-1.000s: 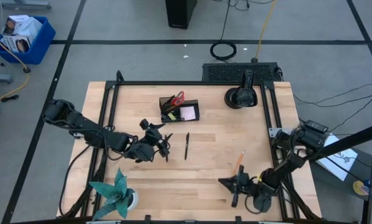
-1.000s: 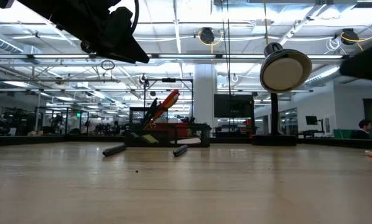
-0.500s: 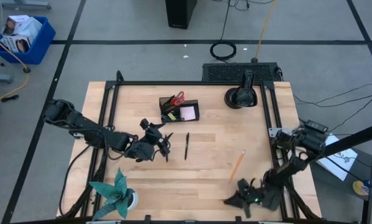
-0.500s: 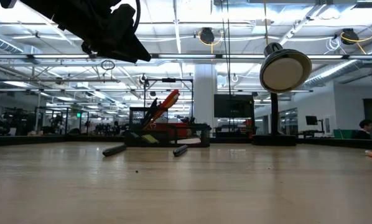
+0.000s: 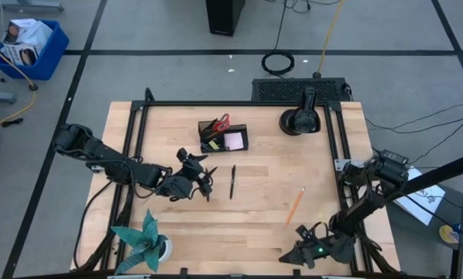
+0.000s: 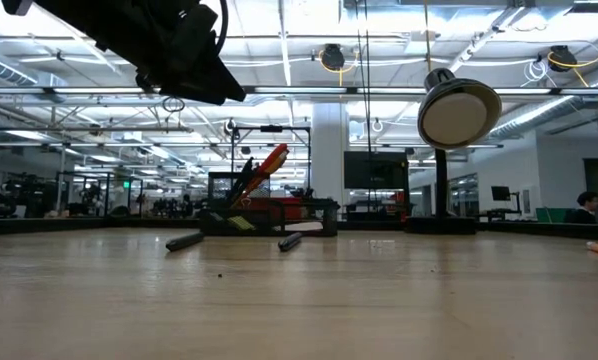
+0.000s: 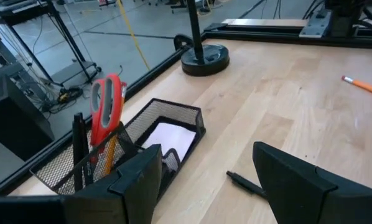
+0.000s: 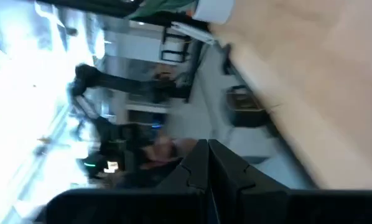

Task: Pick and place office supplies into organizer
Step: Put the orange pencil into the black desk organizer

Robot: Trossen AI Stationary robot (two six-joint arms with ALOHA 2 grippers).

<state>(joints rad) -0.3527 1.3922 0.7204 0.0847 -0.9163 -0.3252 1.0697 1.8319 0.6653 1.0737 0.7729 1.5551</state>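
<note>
The black mesh organizer (image 5: 224,137) stands at the table's far middle, with red-handled scissors (image 7: 106,112) and pens upright in its cup and a pale pad (image 7: 168,138) in its tray. A black pen (image 5: 232,182) lies on the wood at mid table, and an orange pencil (image 5: 295,206) lies to its right. A second dark pen (image 5: 208,191) lies by my left gripper (image 5: 200,180), which hovers open above the table, left of the first pen. My right gripper (image 5: 287,257) is shut at the near right edge, holding nothing.
A round black base with an upright post (image 5: 300,120) stands at the far right. A teal paper plant (image 5: 144,240) sits at the near left corner. Bare wood lies between the pen and the pencil.
My right gripper has drawn back from the pencil's near end toward the table's near edge, rising a little and rolling about its own axis; it stays shut. The pencil lies where it was.
</note>
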